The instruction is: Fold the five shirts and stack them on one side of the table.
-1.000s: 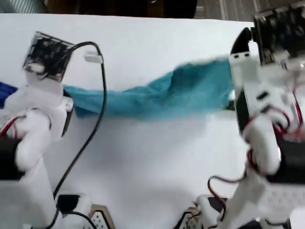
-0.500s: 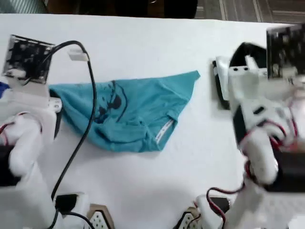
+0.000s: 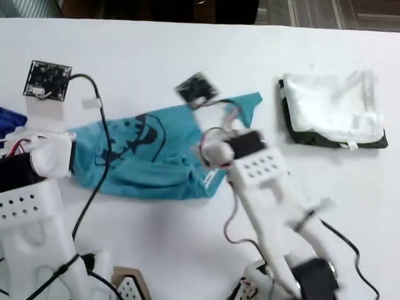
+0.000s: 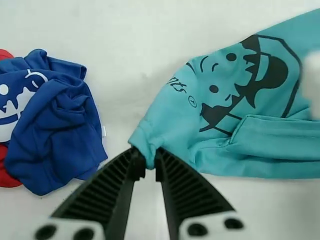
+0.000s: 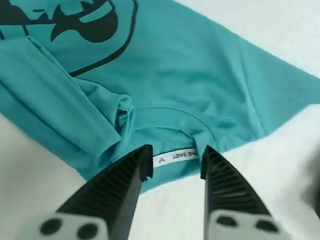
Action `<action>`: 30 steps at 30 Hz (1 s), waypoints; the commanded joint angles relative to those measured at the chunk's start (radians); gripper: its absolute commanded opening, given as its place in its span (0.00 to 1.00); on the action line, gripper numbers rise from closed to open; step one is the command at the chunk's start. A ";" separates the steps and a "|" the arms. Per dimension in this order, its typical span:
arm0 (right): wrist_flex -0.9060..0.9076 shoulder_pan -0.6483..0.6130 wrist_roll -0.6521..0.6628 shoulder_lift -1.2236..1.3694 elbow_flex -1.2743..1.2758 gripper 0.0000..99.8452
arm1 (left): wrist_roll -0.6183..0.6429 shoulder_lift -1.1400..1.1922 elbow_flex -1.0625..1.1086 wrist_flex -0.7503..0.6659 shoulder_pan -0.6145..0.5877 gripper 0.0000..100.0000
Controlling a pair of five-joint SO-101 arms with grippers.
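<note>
A teal shirt (image 3: 144,156) with a dark print lies crumpled on the white table (image 3: 187,50), left of centre. My left gripper (image 4: 145,162) is shut on a bunched corner of the teal shirt (image 4: 240,115) at its left end. My right gripper (image 5: 175,162) hangs open just above the shirt's collar, its fingers either side of the white neck label (image 5: 175,156). In the high view the right arm (image 3: 256,175) reaches in over the shirt's right part. A folded stack (image 3: 331,109), white on top of dark, lies at the right.
A crumpled blue shirt (image 4: 50,120) lies over a red one (image 4: 6,180) beside my left gripper, at the table's left edge (image 3: 7,119). A black cable (image 3: 103,162) runs from the left arm across the teal shirt.
The shirt, stretched between both grippers a second ago, was released by the right gripper and dropped onto the table. The right arm then swung from the right side to over the collar.
</note>
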 commanded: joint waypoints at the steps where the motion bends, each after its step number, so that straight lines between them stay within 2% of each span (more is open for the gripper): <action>1: -0.027 -0.076 0.005 0.145 -0.054 0.17 | -0.006 -0.006 0.015 -0.041 -0.023 0.03; 7: 0.027 -0.182 0.006 0.317 -0.164 0.17 | -0.006 -0.006 0.012 -0.041 -0.025 0.03; 22: 0.027 -0.131 0.000 0.423 -0.235 0.17 | -0.012 -0.006 0.010 -0.038 -0.034 0.03; 30: 0.056 -0.185 0.000 0.424 -0.230 0.17 | -0.009 -0.006 0.010 -0.041 -0.034 0.03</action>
